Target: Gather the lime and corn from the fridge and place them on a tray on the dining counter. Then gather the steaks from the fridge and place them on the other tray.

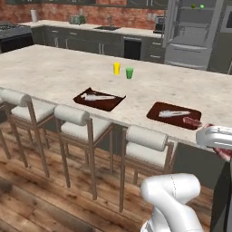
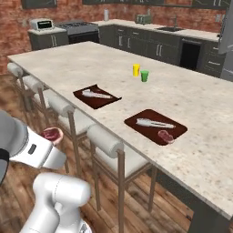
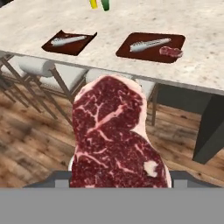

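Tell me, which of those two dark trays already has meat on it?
The right-hand tray, the one farther from the yellow and green cups. A small steak lies beside its silver utensil; the left tray holds just a utensil.

Steaks: two flat reddish-pink marbled meat slabs, one large in the hand view (image 3: 116, 135), one small on the right-hand tray (image 2: 166, 135).
Trays: two dark brown rectangular trays on the beige speckled stone dining counter (image 1: 54, 72), one left (image 1: 99, 99), one right (image 1: 173, 115).
Utensils: two silver utensils, one on each tray (image 2: 96, 94) (image 2: 154, 123).
Cups: two cylindrical cups, one yellow (image 1: 116, 68), one green (image 1: 129, 73).
Stools: three white-cushioned bar stools in the left base view (image 1: 31, 108) (image 1: 84, 124) (image 1: 147, 147).
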### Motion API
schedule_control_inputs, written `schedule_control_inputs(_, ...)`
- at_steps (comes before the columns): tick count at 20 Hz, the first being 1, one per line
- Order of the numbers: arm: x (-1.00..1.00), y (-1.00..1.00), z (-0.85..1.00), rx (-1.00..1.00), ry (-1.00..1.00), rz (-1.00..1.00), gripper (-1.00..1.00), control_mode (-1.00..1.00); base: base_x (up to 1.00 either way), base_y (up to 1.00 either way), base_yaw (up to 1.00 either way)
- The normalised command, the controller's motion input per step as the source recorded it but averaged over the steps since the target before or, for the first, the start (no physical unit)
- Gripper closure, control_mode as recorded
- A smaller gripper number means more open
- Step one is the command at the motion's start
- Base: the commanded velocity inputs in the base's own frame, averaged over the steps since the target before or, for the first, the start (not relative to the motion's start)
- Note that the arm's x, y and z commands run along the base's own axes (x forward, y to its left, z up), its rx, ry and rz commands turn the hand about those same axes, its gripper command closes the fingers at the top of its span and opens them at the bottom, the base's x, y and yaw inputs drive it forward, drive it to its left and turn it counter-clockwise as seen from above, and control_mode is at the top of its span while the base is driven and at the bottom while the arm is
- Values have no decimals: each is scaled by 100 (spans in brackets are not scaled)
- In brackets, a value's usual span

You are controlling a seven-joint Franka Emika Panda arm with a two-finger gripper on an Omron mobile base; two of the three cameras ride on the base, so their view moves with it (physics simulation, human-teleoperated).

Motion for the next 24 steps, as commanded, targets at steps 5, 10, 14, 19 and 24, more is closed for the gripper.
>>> schedule_control_inputs(5,0,0,0,0,0,0,100,100,62,11,-43)
schedule_control_inputs(10,0,0,0,0,0,0,100,100,65,4,-41)
schedule_control_inputs(14,0,0,0,0,0,0,100,100,73,5,-39)
schedule_control_inputs(19,0,0,0,0,0,0,100,100,67,19,-33)
schedule_control_inputs(24,0,0,0,0,0,0,100,100,62,11,-15)
